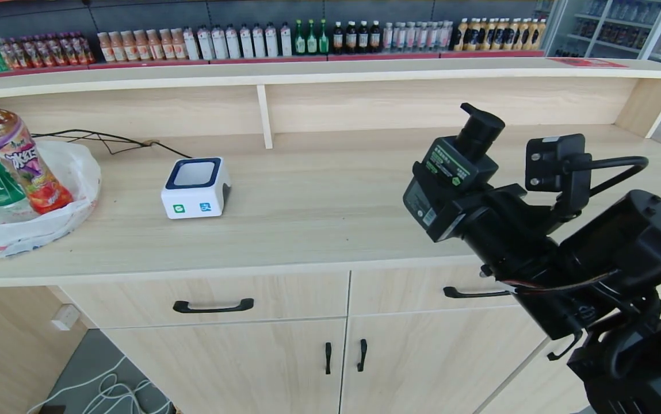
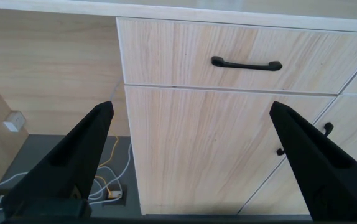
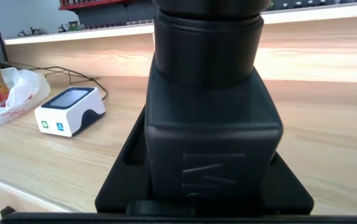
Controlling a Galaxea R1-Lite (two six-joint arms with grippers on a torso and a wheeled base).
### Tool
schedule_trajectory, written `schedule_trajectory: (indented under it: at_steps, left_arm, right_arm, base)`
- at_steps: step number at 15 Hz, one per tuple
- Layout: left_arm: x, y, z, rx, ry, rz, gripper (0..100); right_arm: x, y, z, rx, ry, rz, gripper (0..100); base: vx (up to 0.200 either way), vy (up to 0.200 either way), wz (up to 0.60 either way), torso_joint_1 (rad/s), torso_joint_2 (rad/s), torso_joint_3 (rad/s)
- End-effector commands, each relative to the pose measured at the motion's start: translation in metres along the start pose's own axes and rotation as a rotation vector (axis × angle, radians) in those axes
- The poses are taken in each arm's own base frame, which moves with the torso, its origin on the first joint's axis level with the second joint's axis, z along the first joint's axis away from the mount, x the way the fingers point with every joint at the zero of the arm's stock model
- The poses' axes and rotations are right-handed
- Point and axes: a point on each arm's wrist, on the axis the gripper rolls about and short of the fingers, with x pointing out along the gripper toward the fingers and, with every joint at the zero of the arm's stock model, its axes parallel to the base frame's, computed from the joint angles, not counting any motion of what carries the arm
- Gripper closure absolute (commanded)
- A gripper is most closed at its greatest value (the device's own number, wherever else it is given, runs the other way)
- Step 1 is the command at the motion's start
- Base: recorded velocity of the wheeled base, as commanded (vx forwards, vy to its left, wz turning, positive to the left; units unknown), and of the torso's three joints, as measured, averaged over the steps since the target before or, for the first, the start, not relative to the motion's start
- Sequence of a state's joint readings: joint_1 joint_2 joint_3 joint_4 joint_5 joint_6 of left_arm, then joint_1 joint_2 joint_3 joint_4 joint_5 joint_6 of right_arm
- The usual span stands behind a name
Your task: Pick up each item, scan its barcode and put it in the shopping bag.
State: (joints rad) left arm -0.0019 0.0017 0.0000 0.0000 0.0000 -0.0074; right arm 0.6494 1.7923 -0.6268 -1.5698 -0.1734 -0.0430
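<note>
Over the counter (image 1: pixel 330 224), the right gripper (image 1: pixel 451 221) is clamped on a black bottle (image 1: pixel 451 164), presumably for the scanner (image 1: pixel 195 188); left gripper (image 2: pixel 191 109) hangs low, jaws apart.

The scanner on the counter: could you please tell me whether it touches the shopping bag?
No, the scanner stands apart from the shopping bag, with bare counter between them.

White, blue-topped scanner (image 1: pixel 195 190); purple-capped bottle (image 1: pixel 19 161)
</note>
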Motion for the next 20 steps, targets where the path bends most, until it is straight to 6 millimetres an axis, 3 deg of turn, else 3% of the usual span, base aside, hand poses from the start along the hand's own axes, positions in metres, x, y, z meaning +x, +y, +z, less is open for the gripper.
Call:
schedule_trajectory:
  at_steps: [1,6,20]
  left_arm:
    - [0.0,0.0,0.0,0.0,0.0,0.0,0]
    - [0.0,0.0,0.0,0.0,0.0,0.0,0]
    - [0.0,0.0,0.0,0.0,0.0,0.0,0]
  right_arm:
    - [-0.01,-0.003,0.011,0.002,-0.014,-0.002,100]
    - [-0.015,-0.029,0.024,-0.025,-0.046,-0.085,100]
    - [-0.027,-0.03,0.026,-0.026,-0.029,-0.084,100]
  base:
    - [0.0,0.0,0.0,0.0,0.0,0.0]
    - [0.0,0.16,0.0,0.001,0.0,0.0]
    - [0.0,0.2,0.0,0.004,0.01,0.001]
